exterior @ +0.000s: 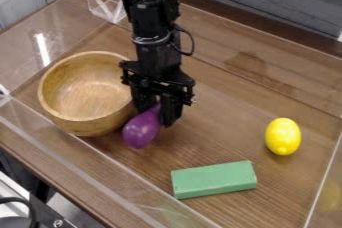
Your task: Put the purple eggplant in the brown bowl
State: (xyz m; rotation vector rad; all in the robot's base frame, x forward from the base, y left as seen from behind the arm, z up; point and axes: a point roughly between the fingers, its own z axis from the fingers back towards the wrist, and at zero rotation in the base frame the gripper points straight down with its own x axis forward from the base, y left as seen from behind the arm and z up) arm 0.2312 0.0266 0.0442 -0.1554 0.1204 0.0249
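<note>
The large round light-brown wooden bowl (88, 94) sits left. Just beside its right rim, the small glossy purple eggplant (142, 129) stands tilted, long axis near upright, upper end pinched by the black gripper (159, 112).

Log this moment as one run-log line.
gripper: shut on small glossy purple eggplant | eggplant: beside large round light-brown wooden bowl, not inside | step: placing in bowl not yet done

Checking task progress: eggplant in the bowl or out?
Out. The purple eggplant sits on the table beside the brown bowl's outer wall, with the tool shut on its top.
</note>
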